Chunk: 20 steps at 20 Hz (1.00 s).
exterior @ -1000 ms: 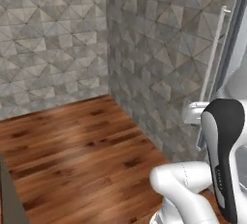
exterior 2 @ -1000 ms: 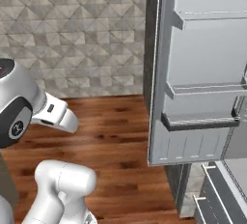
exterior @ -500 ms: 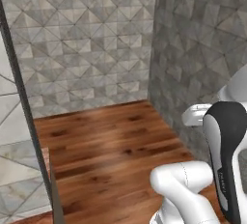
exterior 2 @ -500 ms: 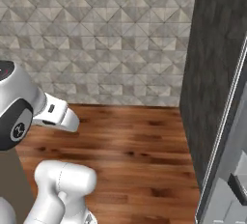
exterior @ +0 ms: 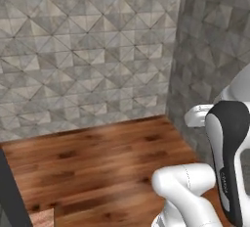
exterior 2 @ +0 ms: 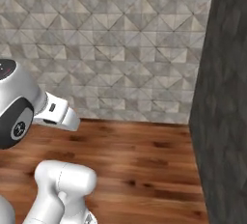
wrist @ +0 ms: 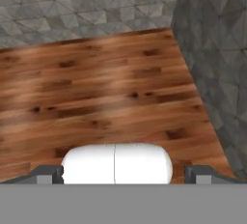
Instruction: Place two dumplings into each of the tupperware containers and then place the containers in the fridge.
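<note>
The dumplings, the tupperware containers and the fridge are out of view. In the hand view my gripper [wrist: 123, 174] is open: its two dark fingertips [wrist: 46, 174] stand far apart at the bottom corners and nothing is held between them. The hand looks down at brown wooden floor [wrist: 111, 92]. My white arm [exterior: 229, 162] rises folded close to the base in the left base view.
A grey tiled wall [exterior: 88, 50] runs across ahead. A darker tiled wall [exterior 2: 226, 97] meets it at a corner on the right. Open wooden floor [exterior 2: 140, 160] lies between them. A dark upright edge [exterior: 10, 196] stands at the lower left of the left base view.
The whole picture has swung sideways because the base has turned. The fridge door seen a second ago has left the right base view. The gripper has stayed open.
</note>
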Available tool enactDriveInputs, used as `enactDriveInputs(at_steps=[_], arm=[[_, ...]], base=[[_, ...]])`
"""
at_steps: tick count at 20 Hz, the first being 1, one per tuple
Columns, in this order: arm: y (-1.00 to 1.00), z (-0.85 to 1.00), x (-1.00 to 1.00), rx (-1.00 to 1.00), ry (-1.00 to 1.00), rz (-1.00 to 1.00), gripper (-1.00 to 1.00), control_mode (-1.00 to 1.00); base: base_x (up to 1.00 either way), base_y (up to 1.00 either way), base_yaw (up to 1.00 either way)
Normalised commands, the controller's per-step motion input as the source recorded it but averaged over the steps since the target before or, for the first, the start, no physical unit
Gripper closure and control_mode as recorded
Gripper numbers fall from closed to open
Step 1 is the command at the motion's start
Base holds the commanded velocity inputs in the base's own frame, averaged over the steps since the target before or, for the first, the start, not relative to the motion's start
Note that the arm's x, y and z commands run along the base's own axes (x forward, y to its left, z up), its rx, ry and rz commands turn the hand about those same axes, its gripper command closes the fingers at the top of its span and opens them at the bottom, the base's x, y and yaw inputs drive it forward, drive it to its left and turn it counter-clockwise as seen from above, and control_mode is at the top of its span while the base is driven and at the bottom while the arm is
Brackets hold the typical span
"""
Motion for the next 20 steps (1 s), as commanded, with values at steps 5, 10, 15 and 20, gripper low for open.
enactDriveInputs(at_steps=[5,10,15,20], arm=[[0.00,0.00,0.00,0.00,0.00,0.00,-1.00,1.00],[0.00,0.00,0.00,0.00,0.00,0.00,-1.00,1.00],[0.00,0.00,0.00,0.00,0.00,0.00,-1.00,1.00],[0.00,0.00,0.00,0.00,0.00,0.00,-1.00,1.00]], base=[[1.00,-0.11,0.35],[0.96,-0.22,0.72],[0.93,-0.22,0.79],[0.94,-0.14,0.78]])
